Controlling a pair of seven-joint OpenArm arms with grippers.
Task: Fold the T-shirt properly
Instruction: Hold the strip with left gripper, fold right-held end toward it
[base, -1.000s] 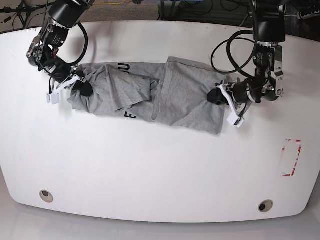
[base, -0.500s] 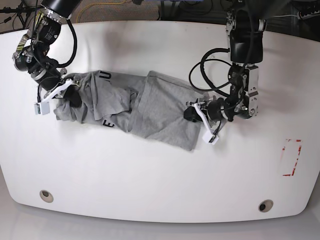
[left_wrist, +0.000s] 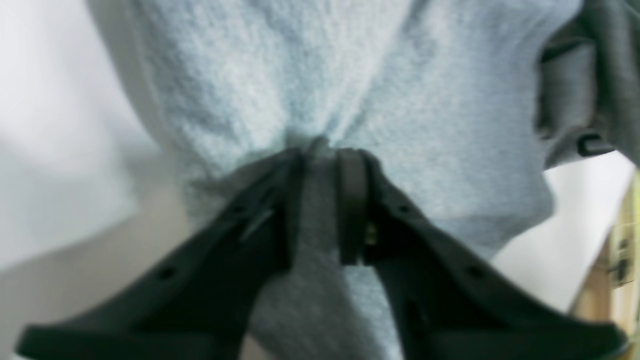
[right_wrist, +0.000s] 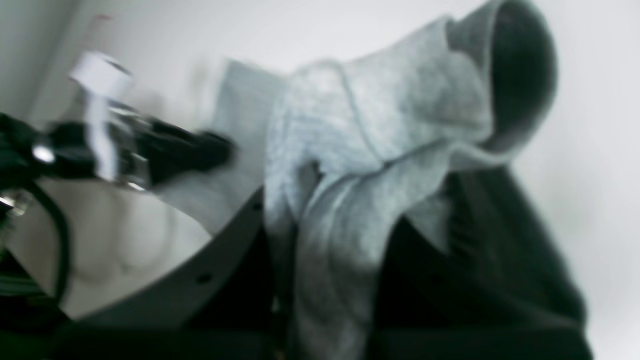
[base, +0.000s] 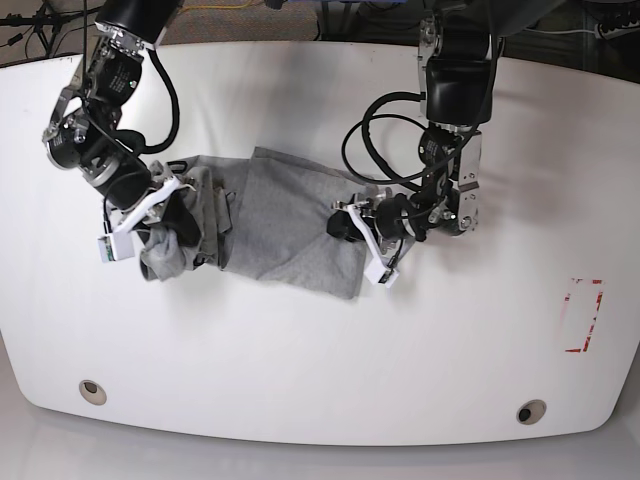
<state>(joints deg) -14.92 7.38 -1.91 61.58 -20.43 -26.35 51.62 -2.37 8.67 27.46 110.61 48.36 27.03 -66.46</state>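
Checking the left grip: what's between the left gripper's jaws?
In the left wrist view, a pinched ridge of the T-shirt sits between the left gripper jaws. Cloth covers the table beneath; whether one layer or several is caught cannot be told.

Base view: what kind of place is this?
Probably a robotics lab bench: a bare white table with two arms working a grey T-shirt, loose cables along the back edge, and a red tape outline marked on the surface.

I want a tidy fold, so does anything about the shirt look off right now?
Yes. The T-shirt is bunched and crooked on the table, wadded up at the right claw.
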